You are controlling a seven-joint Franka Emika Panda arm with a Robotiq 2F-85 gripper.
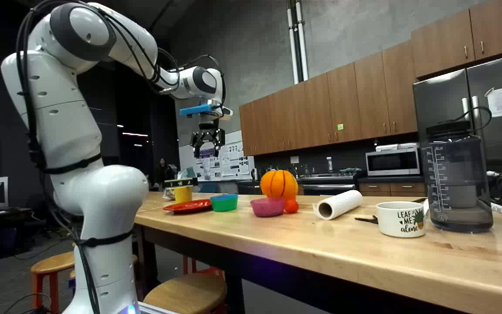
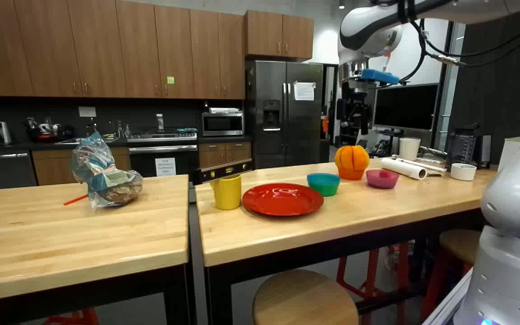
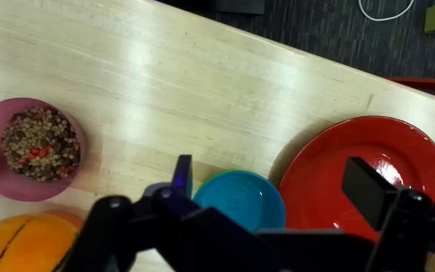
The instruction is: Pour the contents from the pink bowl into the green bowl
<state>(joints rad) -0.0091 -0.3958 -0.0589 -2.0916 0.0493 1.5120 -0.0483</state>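
Presently, the gripper [image 1: 206, 152] stands wide and unloaded above the tabletop [image 3: 202, 113], with the round pink bowl [image 3: 25, 190] lower down, well off to the left in the wrist view, past the green bowl [image 1: 225, 205], so lateral travel should likely precede descent.

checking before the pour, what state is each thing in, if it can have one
gripper: open, holding nothing
pink bowl: upright, holding mixed bits
green bowl: upright, blue inside, no bits seen
plate: right side up
paper roll: on its side
white cup: upright
bottle: upright, lid on
fridge: shut
microwave: shut
oven: shut
cupboards: shut
big screen: dark
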